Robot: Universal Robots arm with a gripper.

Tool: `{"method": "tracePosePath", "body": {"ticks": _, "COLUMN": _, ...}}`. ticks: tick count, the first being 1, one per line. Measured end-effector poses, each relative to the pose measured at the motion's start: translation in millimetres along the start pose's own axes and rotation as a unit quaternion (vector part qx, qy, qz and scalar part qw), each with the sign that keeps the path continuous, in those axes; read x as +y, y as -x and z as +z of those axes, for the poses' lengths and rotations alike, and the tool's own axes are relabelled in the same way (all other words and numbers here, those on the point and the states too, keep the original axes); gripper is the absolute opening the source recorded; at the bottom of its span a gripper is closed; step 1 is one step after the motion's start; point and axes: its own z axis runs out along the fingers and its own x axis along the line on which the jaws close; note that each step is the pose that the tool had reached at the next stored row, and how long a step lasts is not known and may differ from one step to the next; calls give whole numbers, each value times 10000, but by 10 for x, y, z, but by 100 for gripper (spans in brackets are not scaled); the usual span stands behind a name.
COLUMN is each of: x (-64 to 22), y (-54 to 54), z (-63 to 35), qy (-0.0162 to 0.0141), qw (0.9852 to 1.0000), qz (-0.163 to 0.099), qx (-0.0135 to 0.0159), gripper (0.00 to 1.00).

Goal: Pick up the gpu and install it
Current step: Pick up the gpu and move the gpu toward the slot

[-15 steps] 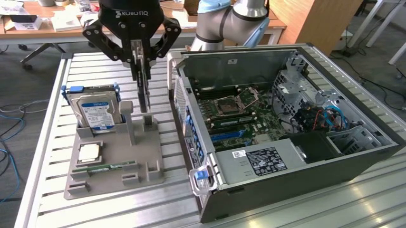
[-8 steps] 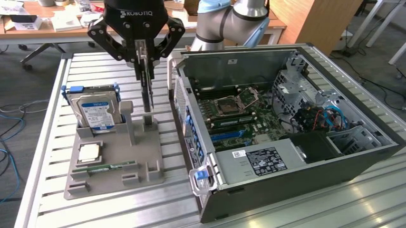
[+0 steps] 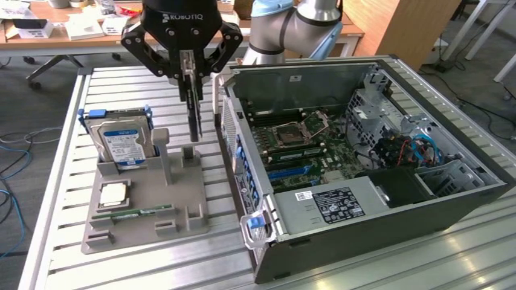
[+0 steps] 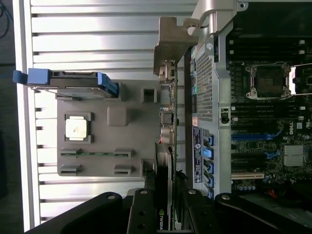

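Gripper [image 3: 191, 77] pinching the gpu [image 3: 194, 115] by its top edge, fingers [image 4: 141, 212] clamped on both flat faces. The card hangs upright and edge-on to the exterior camera, with its pale metal bracket [image 4: 173, 46] on one end.

The gpu is in the air over the exterior view's right part of the grey parts holder [image 3: 190, 205], just beside the outer wall of the open PC case [image 3: 451, 199] and not inside it. Can't tell if its lower edge touches the holder's post.

On the holder, towards the exterior view's left:
- hard drive [image 3: 121, 139] in blue rails, standing upright at the far end
- CPU chip [image 3: 113, 193] lying flat in its pocket, nearer the camera
- green RAM stick [image 3: 133, 213] lying in a slot at the near end

The case lies on its side at the exterior view's right with the motherboard [image 3: 298, 139] exposed; its CPU socket [image 4: 267, 80] is open. The power supply [image 3: 335, 202] sits at the case's near end. Everything rests on a slatted aluminium table [image 3: 121, 269].
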Motion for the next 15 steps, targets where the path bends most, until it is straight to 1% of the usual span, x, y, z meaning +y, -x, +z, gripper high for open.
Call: {"method": "tracePosePath", "body": {"ticks": 15, "x": 9, "y": 187, "z": 5, "qy": 0, "qw": 10000, "qz": 0, "qx": 0, "gripper": 26}}
